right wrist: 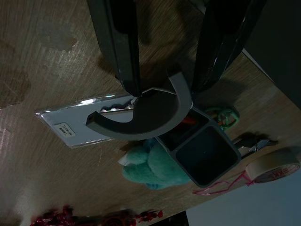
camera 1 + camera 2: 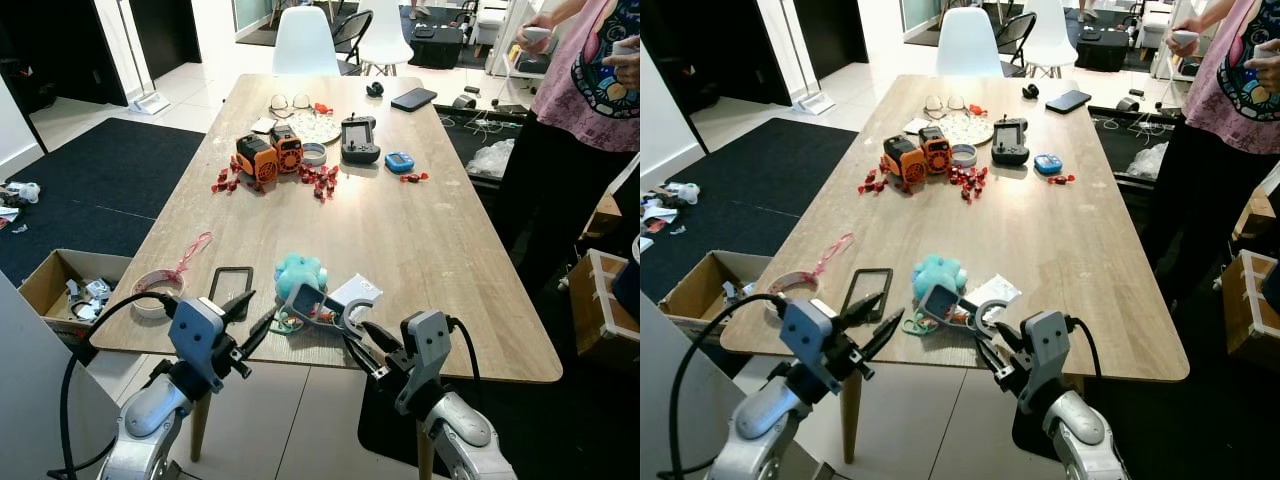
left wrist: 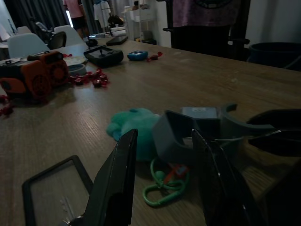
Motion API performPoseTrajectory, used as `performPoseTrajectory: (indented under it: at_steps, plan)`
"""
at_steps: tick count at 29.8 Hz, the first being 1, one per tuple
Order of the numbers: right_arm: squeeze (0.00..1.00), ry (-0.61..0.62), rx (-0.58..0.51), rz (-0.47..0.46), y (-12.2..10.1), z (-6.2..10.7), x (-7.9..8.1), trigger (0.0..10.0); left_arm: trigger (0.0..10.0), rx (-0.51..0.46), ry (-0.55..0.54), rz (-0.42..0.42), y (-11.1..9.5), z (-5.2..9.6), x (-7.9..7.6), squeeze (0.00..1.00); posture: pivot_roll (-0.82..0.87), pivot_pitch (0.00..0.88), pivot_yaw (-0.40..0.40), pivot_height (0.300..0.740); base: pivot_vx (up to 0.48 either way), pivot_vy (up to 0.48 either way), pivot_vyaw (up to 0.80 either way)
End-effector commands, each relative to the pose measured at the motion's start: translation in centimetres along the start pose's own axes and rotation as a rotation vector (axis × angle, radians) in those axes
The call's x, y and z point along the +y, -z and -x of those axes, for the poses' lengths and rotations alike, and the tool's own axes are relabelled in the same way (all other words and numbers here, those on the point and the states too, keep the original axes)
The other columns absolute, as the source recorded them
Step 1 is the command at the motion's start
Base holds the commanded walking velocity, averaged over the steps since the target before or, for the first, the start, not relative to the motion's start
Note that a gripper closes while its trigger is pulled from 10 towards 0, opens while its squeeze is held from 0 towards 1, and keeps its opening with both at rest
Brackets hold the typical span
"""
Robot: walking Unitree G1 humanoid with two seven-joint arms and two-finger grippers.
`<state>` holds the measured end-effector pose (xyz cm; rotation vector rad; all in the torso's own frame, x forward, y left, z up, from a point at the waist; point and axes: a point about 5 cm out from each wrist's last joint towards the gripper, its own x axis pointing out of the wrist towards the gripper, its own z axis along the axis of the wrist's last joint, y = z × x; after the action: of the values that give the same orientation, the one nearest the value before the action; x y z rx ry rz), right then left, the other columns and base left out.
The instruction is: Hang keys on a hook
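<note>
Both grippers brought low at the table (image 2: 420,250) near edge, left gripper (image 2: 252,322) fingers apart toward the green loop (image 3: 162,188) beside the teal plush (image 2: 300,272), right gripper (image 1: 171,82) fingers straddling, perhaps gripping, the grey hook (image 1: 146,110), likely to steady it for hanging.
</note>
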<state>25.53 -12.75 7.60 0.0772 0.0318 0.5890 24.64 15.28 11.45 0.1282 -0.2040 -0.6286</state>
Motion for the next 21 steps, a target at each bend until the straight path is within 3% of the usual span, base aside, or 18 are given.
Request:
performPoseTrajectory:
  at_steps: [1,21]
  plan:
    - [0.0,0.008,-0.006,-0.007,0.13,0.22,-0.03,10.0,10.0,0.011,0.04,-0.025,0.02,0.39,-0.29,0.0,0.05,0.079,-0.01,0.74,0.0,0.0,0.0]
    - [0.0,-0.009,-0.025,-0.013,-0.2,-0.05,0.29,10.0,10.0,0.007,0.08,-0.022,0.04,0.56,-0.53,0.0,0.05,0.081,-0.012,0.74,0.0,0.0,0.0]
